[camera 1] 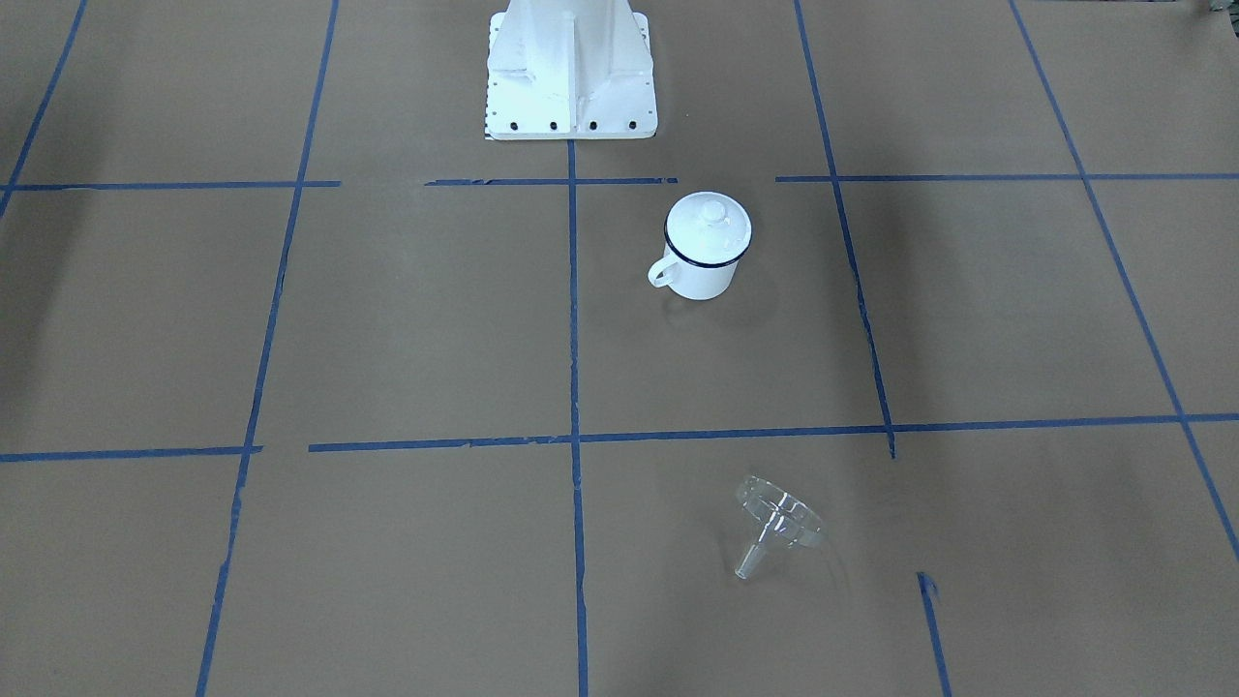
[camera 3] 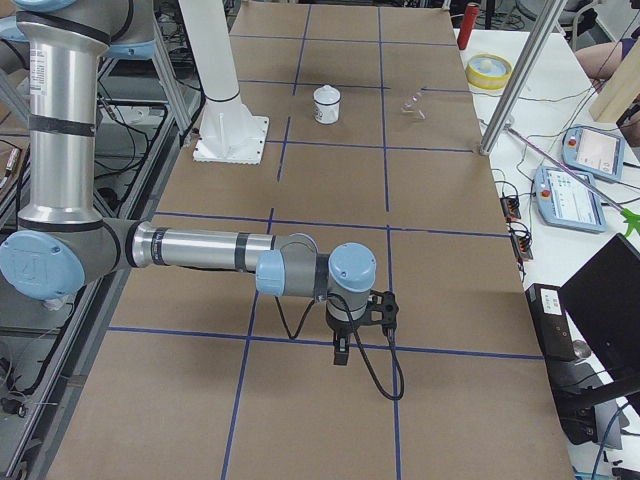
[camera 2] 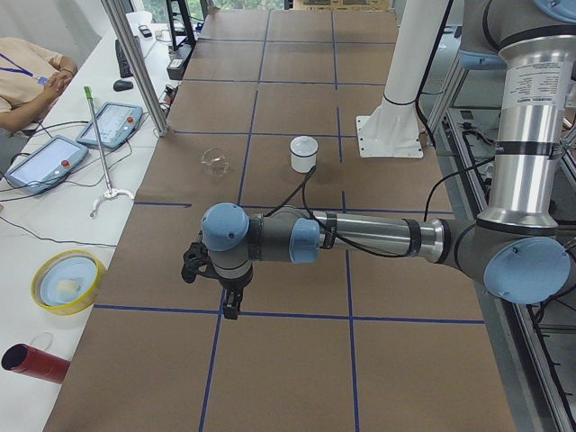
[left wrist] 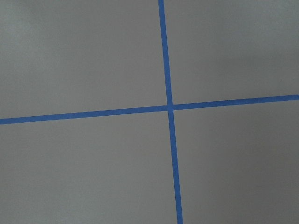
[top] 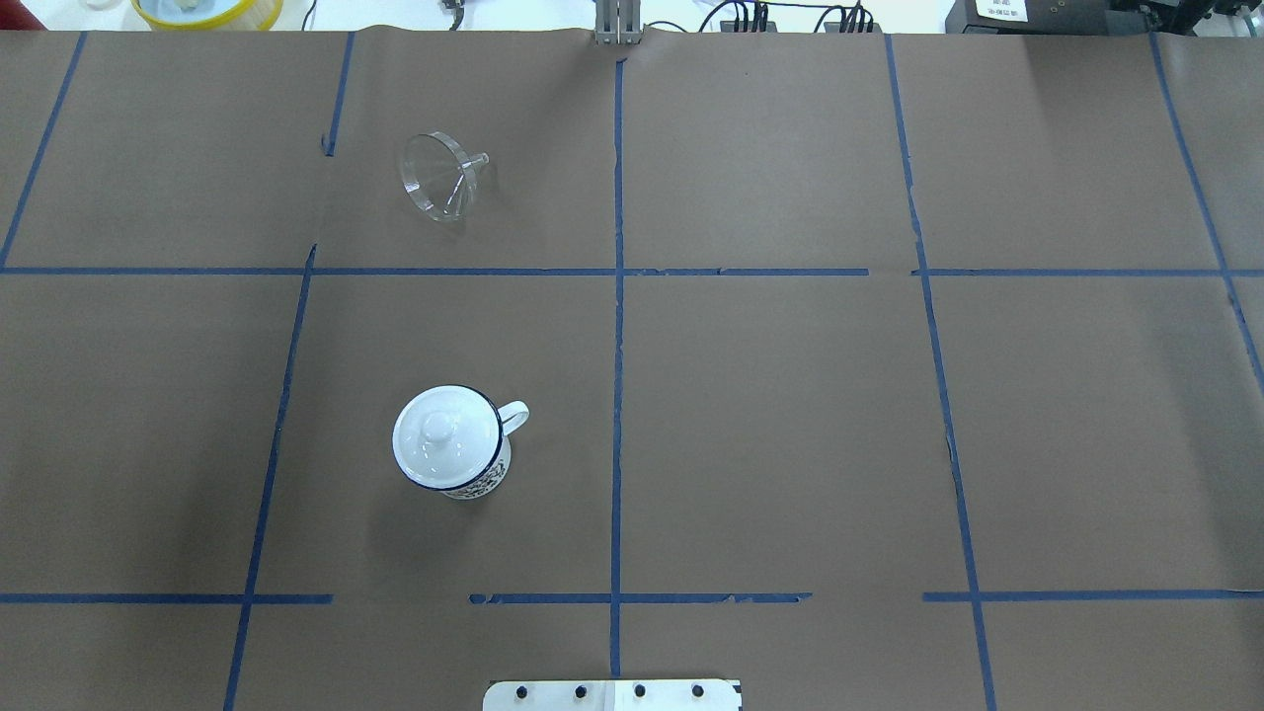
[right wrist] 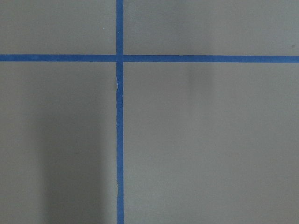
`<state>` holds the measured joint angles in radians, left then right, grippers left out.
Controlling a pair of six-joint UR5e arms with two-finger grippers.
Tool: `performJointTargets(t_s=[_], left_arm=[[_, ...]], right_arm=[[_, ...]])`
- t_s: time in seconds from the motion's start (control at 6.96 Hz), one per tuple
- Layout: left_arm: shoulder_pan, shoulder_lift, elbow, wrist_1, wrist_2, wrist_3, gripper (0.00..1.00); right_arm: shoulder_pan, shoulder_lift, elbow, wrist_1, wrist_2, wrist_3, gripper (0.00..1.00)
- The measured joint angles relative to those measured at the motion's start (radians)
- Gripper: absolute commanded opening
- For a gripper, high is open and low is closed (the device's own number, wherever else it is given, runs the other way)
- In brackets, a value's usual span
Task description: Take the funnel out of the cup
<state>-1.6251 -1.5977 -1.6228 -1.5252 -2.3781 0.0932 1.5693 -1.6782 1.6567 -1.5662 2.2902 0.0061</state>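
Note:
The clear funnel (camera 1: pixel 779 523) lies on its side on the brown paper, well apart from the cup; it also shows in the overhead view (top: pixel 439 178). The white cup (camera 1: pixel 702 269) with a dark blue rim stands upright in the overhead view (top: pixel 481 481), and a white domed lid (top: pixel 442 434) sits on it. My left gripper (camera 2: pixel 232 306) shows only in the exterior left view, far from both. My right gripper (camera 3: pixel 341 355) shows only in the exterior right view, far from both. I cannot tell whether either is open or shut. Both wrist views show only paper and blue tape.
The robot's white base (camera 1: pixel 569 77) stands at the table's near edge. Beside the table are a yellow bowl (camera 2: pixel 65 281), a red cylinder (camera 2: pixel 36 363), teach pendants (camera 2: pixel 112 123) and a metal post (camera 2: pixel 135 63).

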Motion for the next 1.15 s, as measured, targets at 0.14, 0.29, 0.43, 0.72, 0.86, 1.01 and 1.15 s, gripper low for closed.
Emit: performJointTargets(t_s=[0.14, 0.29, 0.43, 0.72, 0.86, 1.01, 1.15], left_arm=[[0.000, 0.003, 0.004, 0.000, -0.001, 0.000, 1.00], [0.001, 0.007, 0.006, 0.000, -0.002, 0.000, 1.00], [0.001, 0.009, 0.008, 0.001, -0.001, 0.000, 1.00], [0.001, 0.010, 0.026, 0.001, 0.000, 0.001, 1.00], [0.001, 0.008, 0.031, 0.001, 0.001, 0.001, 1.00], [0.001, 0.007, 0.034, 0.000, 0.001, 0.001, 1.00], [0.001, 0.006, 0.034, 0.000, 0.002, 0.001, 1.00]], right_arm=[[0.000, 0.000, 0.000, 0.000, 0.000, 0.000, 1.00], [0.000, 0.000, 0.000, 0.000, 0.000, 0.000, 1.00], [0.000, 0.000, 0.000, 0.000, 0.000, 0.000, 1.00], [0.000, 0.000, 0.000, 0.000, 0.000, 0.000, 1.00], [0.000, 0.000, 0.000, 0.000, 0.000, 0.000, 1.00], [0.000, 0.000, 0.000, 0.000, 0.000, 0.000, 1.00], [0.000, 0.000, 0.000, 0.000, 0.000, 0.000, 1.00]])
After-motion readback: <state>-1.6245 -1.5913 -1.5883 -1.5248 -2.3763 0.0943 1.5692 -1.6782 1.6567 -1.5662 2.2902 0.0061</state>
